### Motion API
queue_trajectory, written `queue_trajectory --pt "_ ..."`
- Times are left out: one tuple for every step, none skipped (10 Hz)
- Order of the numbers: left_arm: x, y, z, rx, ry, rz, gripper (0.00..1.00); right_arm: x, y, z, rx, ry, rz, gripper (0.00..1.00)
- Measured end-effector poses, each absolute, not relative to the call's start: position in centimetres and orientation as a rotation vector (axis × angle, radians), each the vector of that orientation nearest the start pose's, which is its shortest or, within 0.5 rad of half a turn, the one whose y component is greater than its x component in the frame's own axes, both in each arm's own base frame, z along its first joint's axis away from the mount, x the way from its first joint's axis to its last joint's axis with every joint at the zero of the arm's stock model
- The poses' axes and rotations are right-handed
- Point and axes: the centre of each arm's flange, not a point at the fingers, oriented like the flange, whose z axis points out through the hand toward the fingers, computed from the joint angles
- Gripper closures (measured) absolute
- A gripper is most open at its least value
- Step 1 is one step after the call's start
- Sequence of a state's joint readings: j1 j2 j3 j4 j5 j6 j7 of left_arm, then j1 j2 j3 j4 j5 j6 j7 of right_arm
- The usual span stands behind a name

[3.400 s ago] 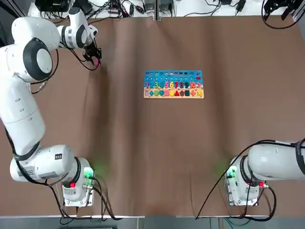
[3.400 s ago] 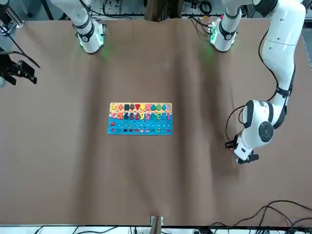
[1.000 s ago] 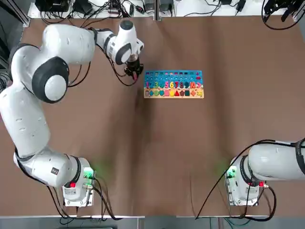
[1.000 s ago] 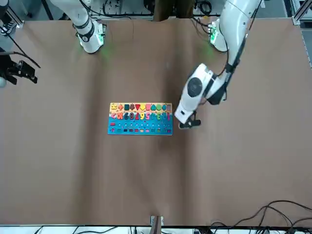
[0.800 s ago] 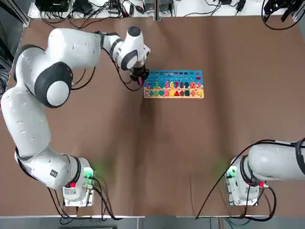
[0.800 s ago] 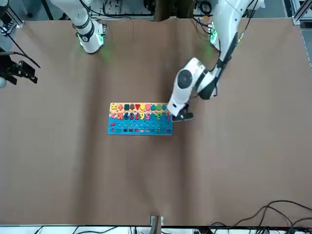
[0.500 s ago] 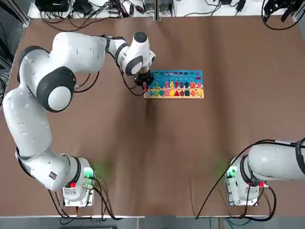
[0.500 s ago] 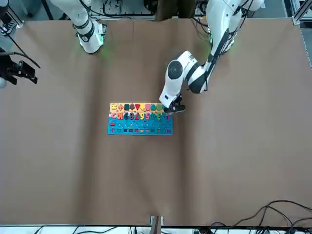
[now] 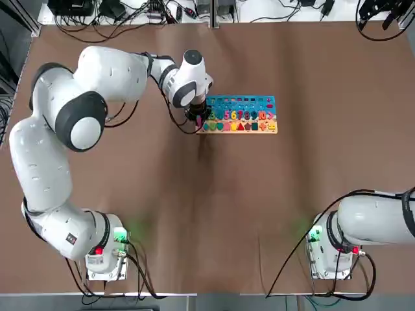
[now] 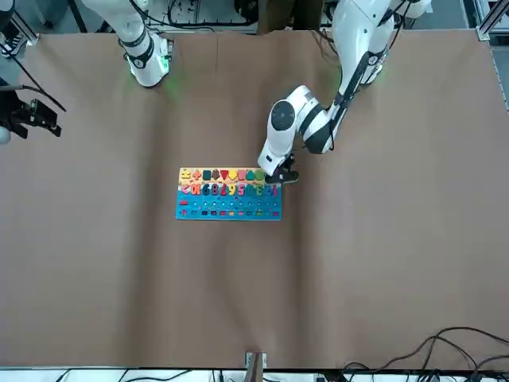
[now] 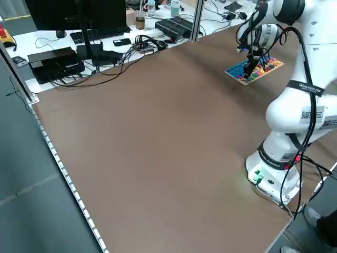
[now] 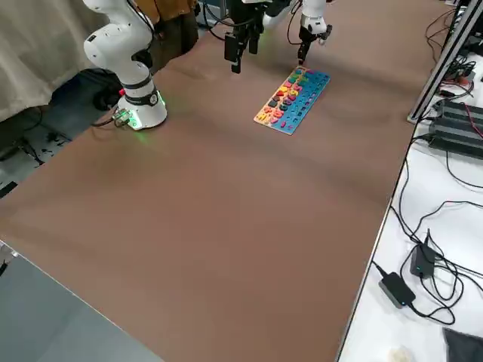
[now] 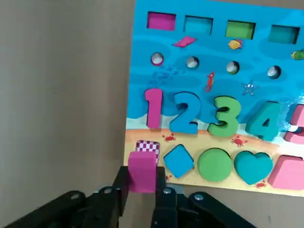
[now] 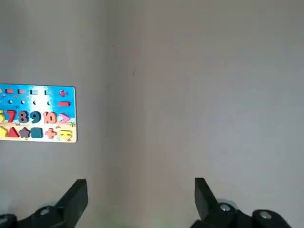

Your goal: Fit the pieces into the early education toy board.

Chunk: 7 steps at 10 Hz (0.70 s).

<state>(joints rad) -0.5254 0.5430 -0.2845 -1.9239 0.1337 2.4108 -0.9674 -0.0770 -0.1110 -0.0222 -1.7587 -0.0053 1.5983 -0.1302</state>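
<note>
The early education toy board [image 9: 240, 102] lies flat on the brown table, blue part away from the robot, wooden strip toward it. My left gripper [image 9: 198, 119] hovers over the board's left end, shut on a small pink square piece [image 13: 141, 167]. In the left wrist view that piece hangs just short of an empty checkered square slot [image 13: 148, 146] at the strip's end, beside the blue diamond [image 13: 178, 160]. The other slots of the strip and the number row that I see are filled. My right gripper [image 14: 141, 190] is held high over the far right of the table, open and holding nothing.
Both arm bases [image 9: 104, 256] stand at the near table edge. Cables and electronics [image 11: 79, 52] lie on the white bench beyond the table's far side. Brown tabletop [image 9: 214, 207] stretches around the board on all sides.
My left gripper has carried the pink piece rightward from beside the board to over its left end. The right arm has stayed still.
</note>
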Motion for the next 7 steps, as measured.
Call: queue_trajectory --pt "43.48 -44.56 21.11 -3.151 -0.147 0.103 0.74 51.62 -5.25 59.77 -3.137 -0.049 0.078 0.01" --pt "43.45 -44.55 20.9 -3.15 -0.147 0.106 0.74 51.62 -5.25 59.77 -3.137 -0.049 0.078 0.01" --pt "43.44 -44.54 20.72 -3.149 -0.148 0.109 0.74 51.62 -5.25 59.76 -3.137 -0.049 0.078 0.01" --pt "43.41 -44.52 20.54 -3.148 -0.148 0.113 0.74 51.62 -5.25 59.76 -3.137 -0.049 0.078 0.01" --pt "43.38 -44.5 20.4 -3.147 -0.148 0.116 0.74 51.62 -5.25 59.75 -3.137 -0.049 0.078 0.01" --pt "43.39 -44.52 20.32 -3.147 -0.148 0.117 0.74 51.63 -5.26 59.74 -3.137 -0.049 0.078 0.01" --pt "43.45 -44.57 20.23 -3.149 -0.149 0.116 0.74 51.63 -5.26 59.73 -3.137 -0.049 0.079 0.01"
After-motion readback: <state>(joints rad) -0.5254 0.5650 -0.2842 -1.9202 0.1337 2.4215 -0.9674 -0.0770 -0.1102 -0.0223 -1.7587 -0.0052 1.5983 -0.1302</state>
